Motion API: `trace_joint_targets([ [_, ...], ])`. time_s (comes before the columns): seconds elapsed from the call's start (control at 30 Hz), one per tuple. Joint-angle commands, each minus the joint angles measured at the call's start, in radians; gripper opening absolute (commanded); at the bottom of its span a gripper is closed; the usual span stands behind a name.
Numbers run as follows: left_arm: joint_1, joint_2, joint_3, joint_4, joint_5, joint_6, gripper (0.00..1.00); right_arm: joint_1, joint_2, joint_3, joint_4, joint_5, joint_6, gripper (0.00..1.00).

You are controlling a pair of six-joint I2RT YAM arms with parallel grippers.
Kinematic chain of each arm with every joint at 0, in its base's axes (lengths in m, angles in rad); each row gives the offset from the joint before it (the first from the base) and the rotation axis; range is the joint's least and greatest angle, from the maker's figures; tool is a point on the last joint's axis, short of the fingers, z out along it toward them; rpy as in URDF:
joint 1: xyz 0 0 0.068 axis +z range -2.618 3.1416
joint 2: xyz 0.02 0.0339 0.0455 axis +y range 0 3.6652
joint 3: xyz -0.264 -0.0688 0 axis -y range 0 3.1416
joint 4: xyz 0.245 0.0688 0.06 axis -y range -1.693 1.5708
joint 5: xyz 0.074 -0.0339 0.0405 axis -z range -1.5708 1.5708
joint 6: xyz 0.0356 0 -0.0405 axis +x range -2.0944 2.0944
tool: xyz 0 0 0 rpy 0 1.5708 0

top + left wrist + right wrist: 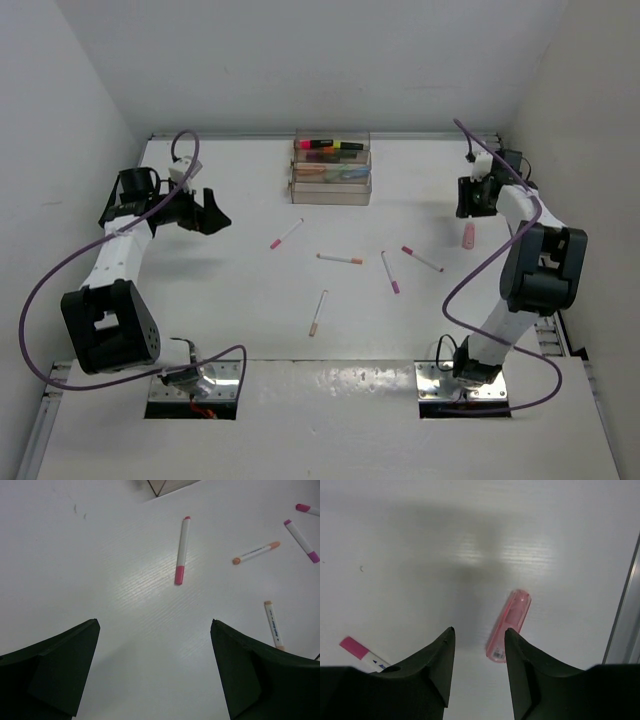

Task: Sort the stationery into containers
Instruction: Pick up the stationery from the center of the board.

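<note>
Five thin white pens point(340, 259) lie scattered mid-frame in the top view, below the stepped clear trays point(332, 195) at upper centre, which hold highlighters point(328, 144). A pink translucent piece point(510, 622) lies on the table point(395, 555) just beside the right gripper point(479, 630), whose jaws are apart and empty. The left gripper point(154, 622) gapes wide at the upper left.

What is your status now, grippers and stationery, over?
Left gripper jaws wide open, empty. Right gripper jaws apart, empty; pink piece beside them, not between. Five white pens loose, short of the containers. Nothing blocks them.
</note>
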Motion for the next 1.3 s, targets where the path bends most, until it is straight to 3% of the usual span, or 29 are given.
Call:
trace_joint_targets([
  [0.0, -0.025, -0.045, -0.002, 0.041, -0.051, -0.001, 1.00, -0.008, 0.010, -0.002, -0.035, 0.036, 0.016, 0.44],
  [0.43, -0.033, -0.034, -0.002, 0.035, -0.055, -0.004, 1.00, -0.063, 0.107, -0.023, -0.102, 0.096, -0.004, 0.52],
  [0.77, -0.035, -0.022, 0.001, 0.040, -0.052, -0.010, 1.00, -0.074, 0.165, -0.006, -0.115, 0.076, 0.019, 0.47],
  [0.93, -0.036, -0.019, 0.003, 0.046, -0.054, -0.013, 1.00, -0.067, 0.200, 0.024, -0.119, 0.068, 0.011, 0.37],
  [1.07, -0.038, -0.005, 0.010, 0.049, -0.051, -0.018, 1.00, -0.016, 0.188, 0.067, -0.130, 0.053, -0.021, 0.16],
  [1.27, -0.050, 0.018, 0.032, 0.070, -0.034, -0.042, 1.00, 0.214, 0.124, 0.258, -0.093, -0.027, -0.102, 0.05],
])
